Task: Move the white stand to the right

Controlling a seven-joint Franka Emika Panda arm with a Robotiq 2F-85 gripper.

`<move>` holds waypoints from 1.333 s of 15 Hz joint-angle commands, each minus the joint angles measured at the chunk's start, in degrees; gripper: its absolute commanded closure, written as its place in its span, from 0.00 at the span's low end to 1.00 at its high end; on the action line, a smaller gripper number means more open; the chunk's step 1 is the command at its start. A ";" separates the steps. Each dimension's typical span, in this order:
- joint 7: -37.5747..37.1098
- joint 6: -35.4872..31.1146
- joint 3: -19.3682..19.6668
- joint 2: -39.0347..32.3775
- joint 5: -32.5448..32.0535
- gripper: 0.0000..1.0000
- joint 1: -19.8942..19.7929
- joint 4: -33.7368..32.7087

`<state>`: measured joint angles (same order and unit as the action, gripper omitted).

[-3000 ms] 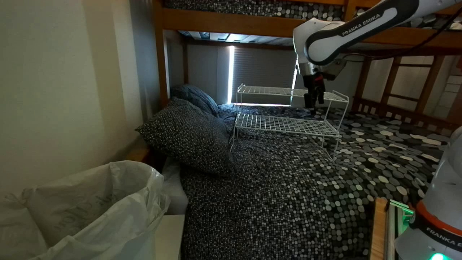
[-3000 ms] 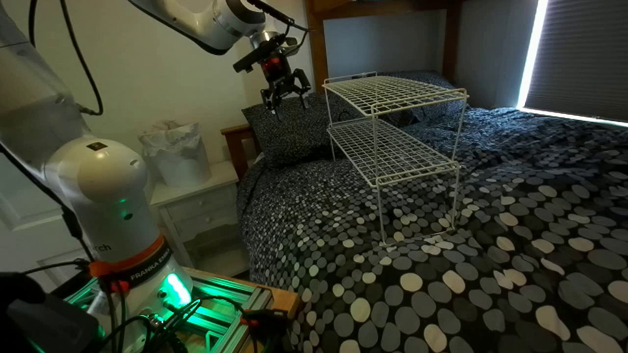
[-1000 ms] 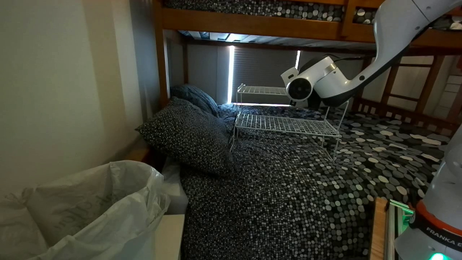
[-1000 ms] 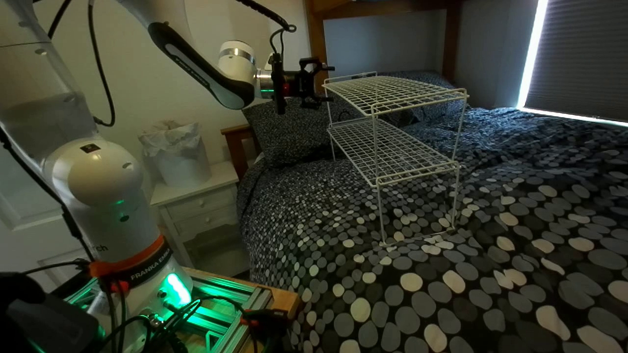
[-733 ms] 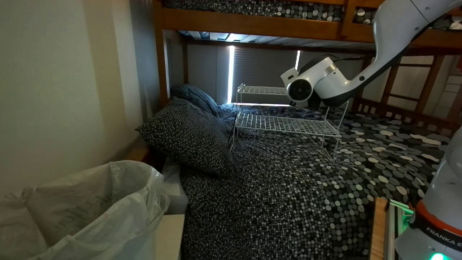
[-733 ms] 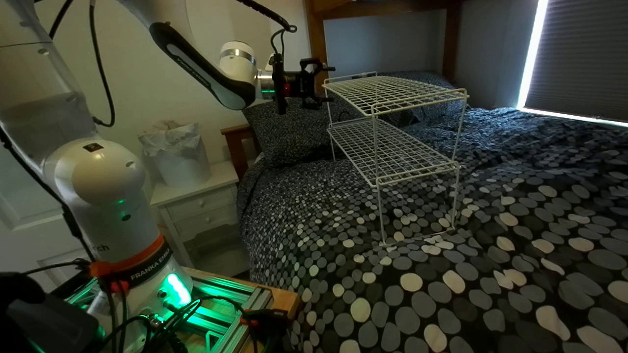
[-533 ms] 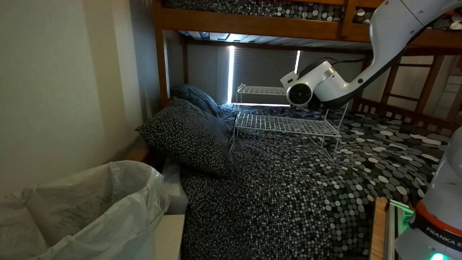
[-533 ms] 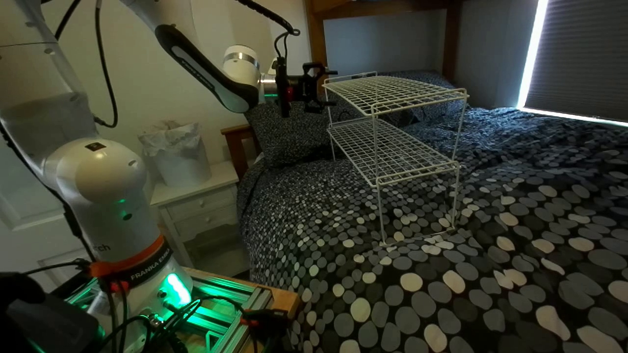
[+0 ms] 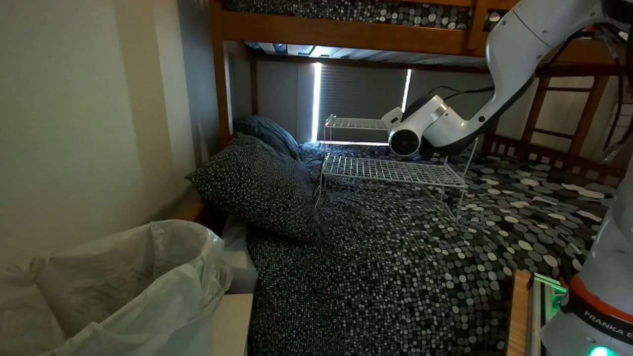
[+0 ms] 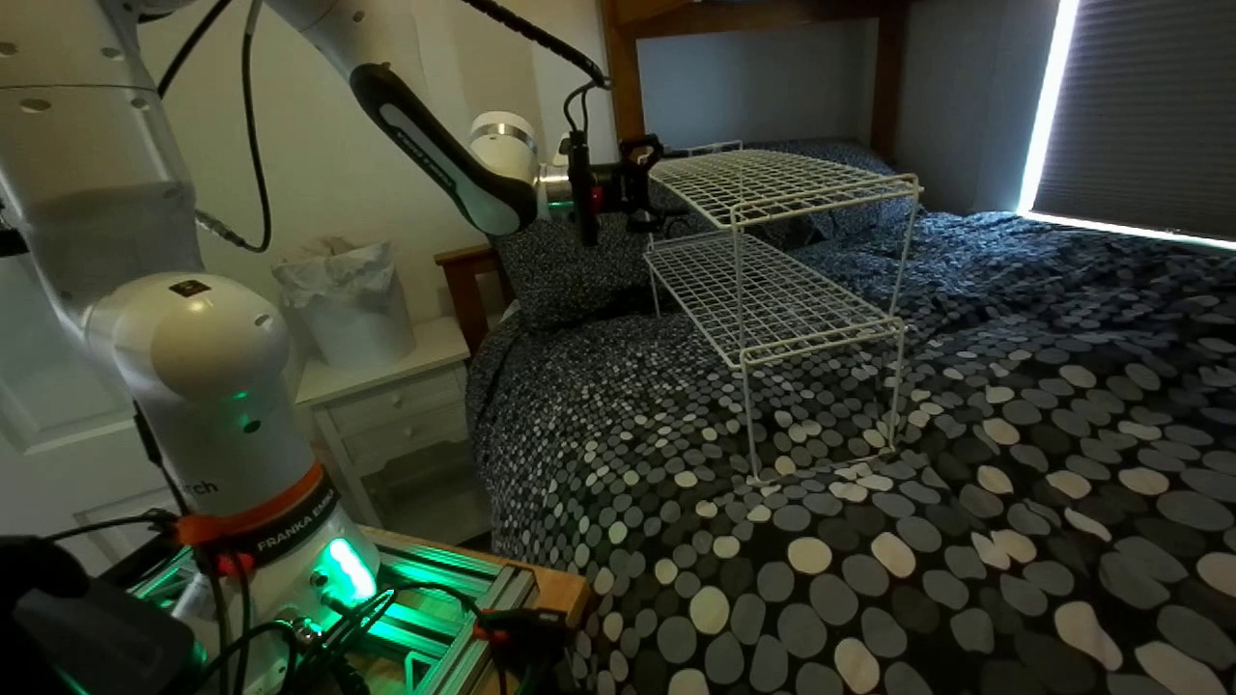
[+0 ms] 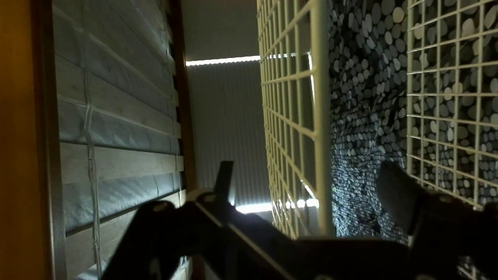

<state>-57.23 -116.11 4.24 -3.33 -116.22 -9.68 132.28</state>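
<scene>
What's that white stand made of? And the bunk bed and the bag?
White stand: probably metal wire, smooth white coating; thin rods cross in a grid.
Bunk bed: likely wood, perhaps varnished; thick, orange-brown beams.
Bag: seems thin plastic, slightly shiny; the rim is crinkled.

White stand [image 9: 393, 170]: qty 1, comprising 2 grid tiers [image 10: 787, 183]. Robot arm [image 10: 188, 338]: qty 1, fitted with 1 set of jaws; fingers [image 11: 397, 190]: qty 2. Bunk bed [image 9: 346, 30]: qty 1, with 2 levels. Pillows [image 9: 259, 188]: qty 2. Bin [image 10: 357, 328]: qty 1, with 1 bag liner [image 10: 338, 270]. Desk [image 10: 439, 343]: qty 1, with 2 drawers [image 10: 377, 405] and 2 knobs [image 10: 397, 400], one per drawer. Window blind [image 9: 361, 94]: qty 1. Cables [image 10: 544, 41]: more than one; the exact number cannot be determined. Bed slats [image 11: 120, 161]: several; part of the row is hidden, so the total cannot be determined.
</scene>
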 commanded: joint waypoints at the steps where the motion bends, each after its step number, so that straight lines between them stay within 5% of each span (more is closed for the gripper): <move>1: -2.67 2.14 1.09 -3.52 -2.70 0.39 0.56 -2.47; 9: -1.56 2.27 0.92 -5.05 -2.02 0.99 0.49 -3.75; 20: -4.84 6.88 1.65 -6.64 -5.41 0.98 -0.01 -7.97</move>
<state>-59.63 -111.63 5.11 -9.25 -118.89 -9.71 126.69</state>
